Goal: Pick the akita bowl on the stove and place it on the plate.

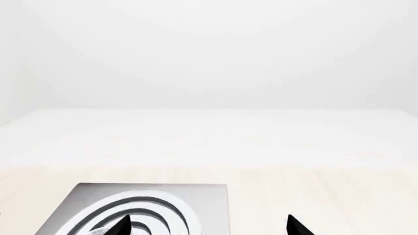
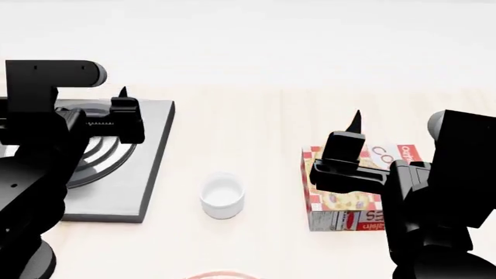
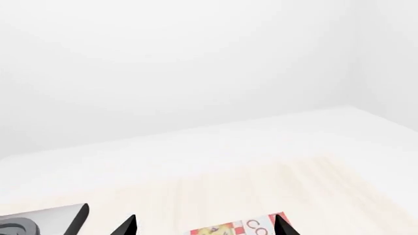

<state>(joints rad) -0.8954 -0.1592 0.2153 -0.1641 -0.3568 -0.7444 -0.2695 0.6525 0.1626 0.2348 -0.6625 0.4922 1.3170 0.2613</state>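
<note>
The stove [image 2: 151,168] lies at the table's left, its burner rings [image 1: 140,208] below my left gripper [image 1: 209,228]. That gripper hovers above the burner, open, with nothing between its fingers; one fingertip [image 2: 122,93] shows in the head view. The akita bowl is hidden behind my left arm. Only a thin red-ringed sliver of the plate [image 2: 220,274] shows at the near edge. My right gripper [image 3: 205,227] is open and empty, raised over a printed box [image 2: 349,195].
A small plain white cup [image 2: 223,196] stands between the stove and the box. The red-checked box [image 3: 238,227] lies under my right gripper. A stove corner [image 3: 46,218] shows in the right wrist view. Pale wooden tabletop [image 2: 256,128] runs back to a white wall.
</note>
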